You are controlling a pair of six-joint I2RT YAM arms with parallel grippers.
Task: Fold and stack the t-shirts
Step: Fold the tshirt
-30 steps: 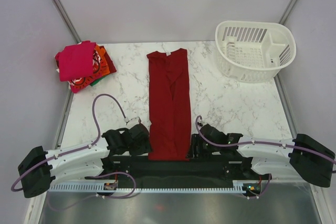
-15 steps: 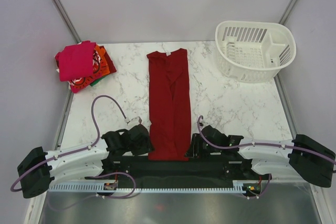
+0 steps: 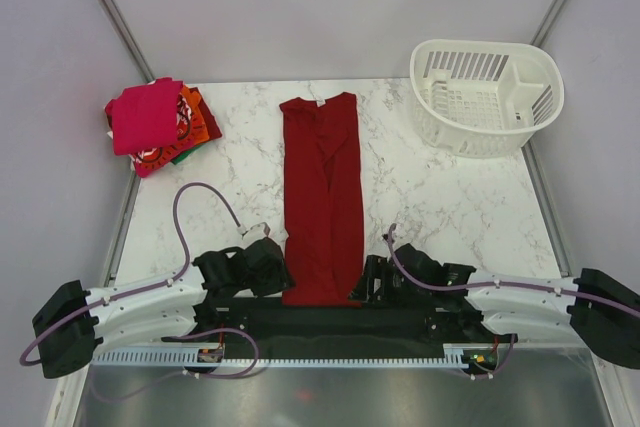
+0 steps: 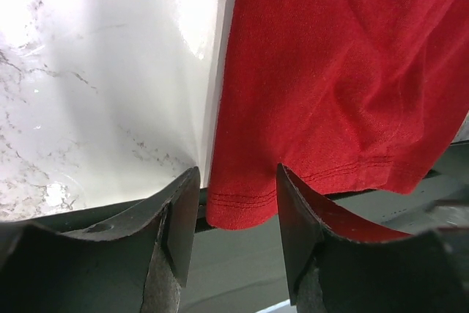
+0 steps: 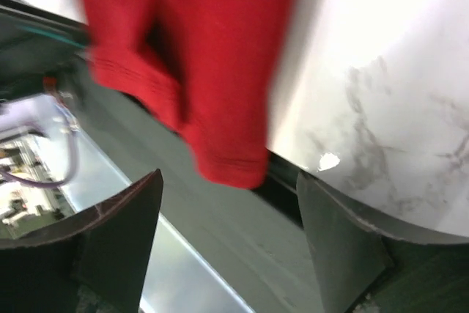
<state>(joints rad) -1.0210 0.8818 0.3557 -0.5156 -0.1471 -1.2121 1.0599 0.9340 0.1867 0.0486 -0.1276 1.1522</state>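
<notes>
Top view: shows dark red shirt [image 3: 320,197] folded long down the middle of the table [image 3: 450,197], hem at 6 o'clock between left gripper [image 3: 277,269] and right gripper [image 3: 362,285]; stack of shirts [image 3: 150,125] at 10 o'clock.
Left wrist: shows fingers [image 4: 179,210] spread astride the hem corner.
Right wrist, blurred: shows jaws spread wide, hem just ahead.

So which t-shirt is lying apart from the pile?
The dark red t-shirt, a long strip mid-table; the pink-topped pile sits heaped at the far-left corner.
</notes>
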